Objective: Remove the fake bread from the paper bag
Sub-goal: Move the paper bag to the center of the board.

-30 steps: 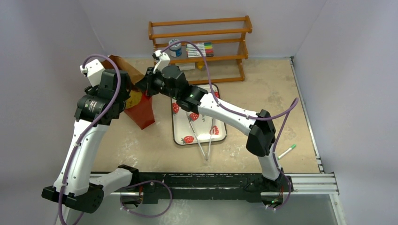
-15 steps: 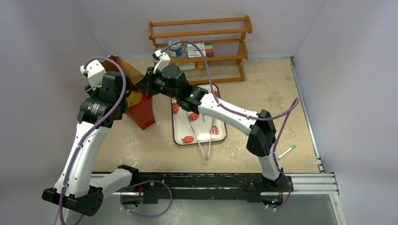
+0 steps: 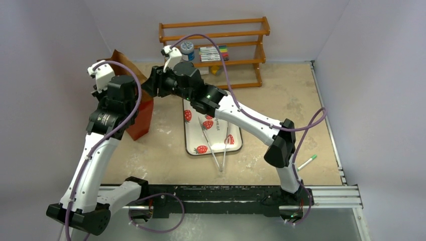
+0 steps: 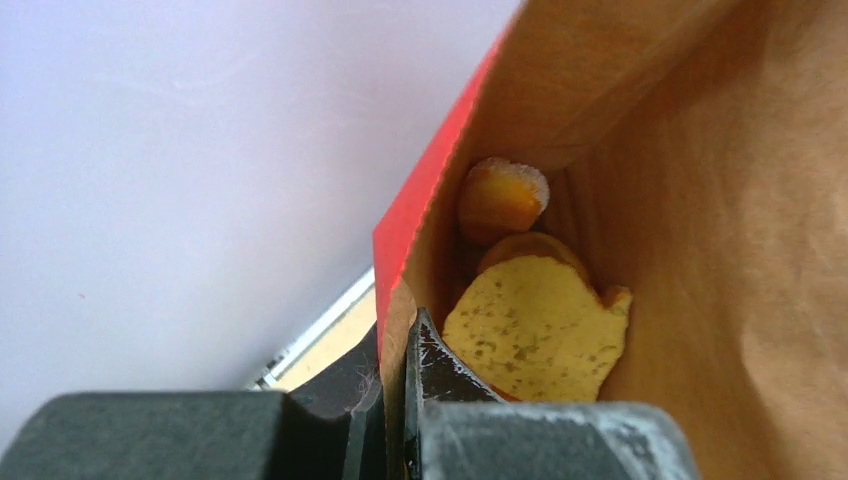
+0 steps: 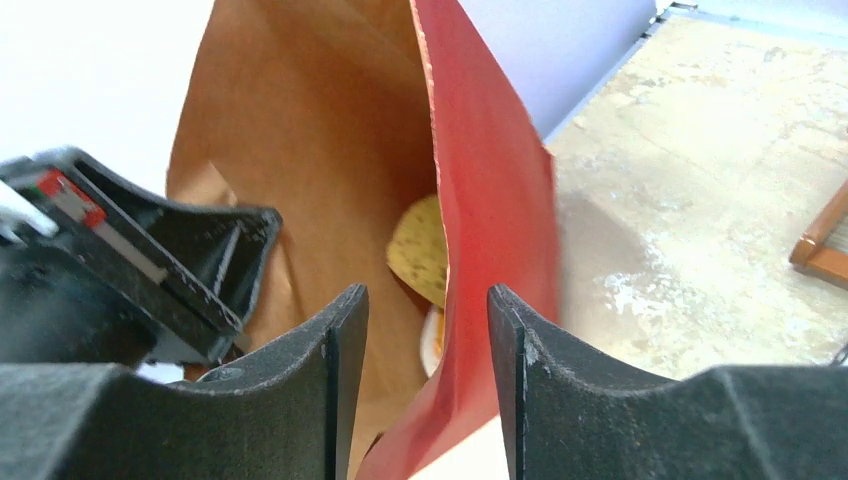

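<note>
The paper bag [image 3: 142, 116] is big and tall. It is shiny red outside and plain brown inside. It is on the left side of the table [image 3: 281, 100], close to the wall, with its mouth open. The fake bread [image 4: 535, 320] lies deep inside the bag, yellow with little holes. The left pincer [image 4: 398, 345] is closed tight on the bag's edge. The right pincer [image 5: 428, 295] has its fingers apart, with the red side of the bag between them. The table is sandy brown with pale walls around it. At the back is a wooden shelf [image 3: 216, 35]. A strawberry tray [image 3: 237, 143] lies in the middle, and a green pen [image 3: 306, 163] lies far right.
</note>
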